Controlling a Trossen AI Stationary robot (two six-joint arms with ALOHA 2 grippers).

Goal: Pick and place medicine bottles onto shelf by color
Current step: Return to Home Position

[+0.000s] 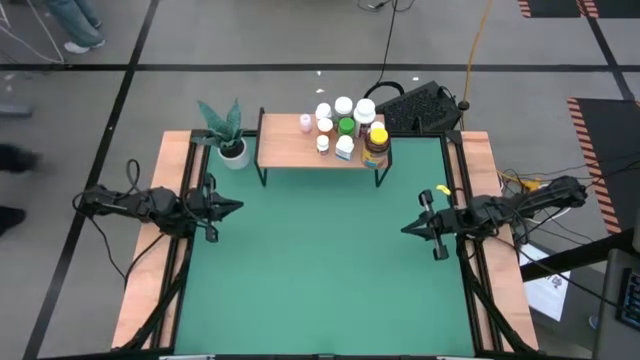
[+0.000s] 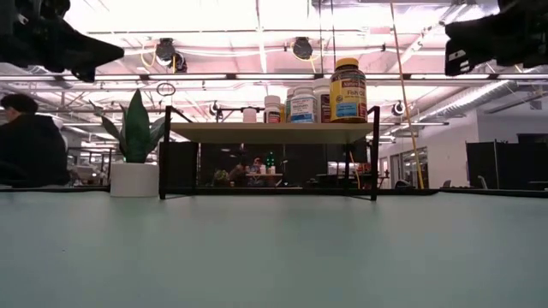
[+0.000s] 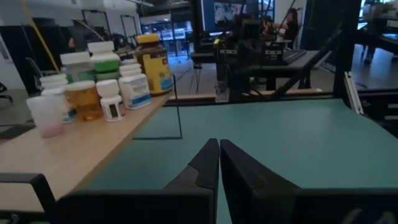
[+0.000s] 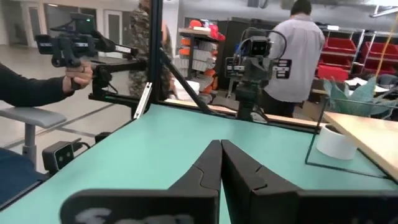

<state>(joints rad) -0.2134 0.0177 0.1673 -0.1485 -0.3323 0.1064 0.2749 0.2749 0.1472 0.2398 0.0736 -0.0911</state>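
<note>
Bottles [image 1: 345, 125] cluster at the shelf's [image 1: 285, 150] right end, so left tool [image 1: 236, 207] and right tool [image 1: 407, 228] hang seemingly parked, each pressed together.

The left claw [image 1: 236, 207] and right claw [image 1: 407, 228] are matte black, flat-sided and tapering to narrow points.

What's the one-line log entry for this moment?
bottles: bunched on shelf, toward right end | left gripper: shut, empty, left edge | right gripper: shut, empty, right edge
</note>
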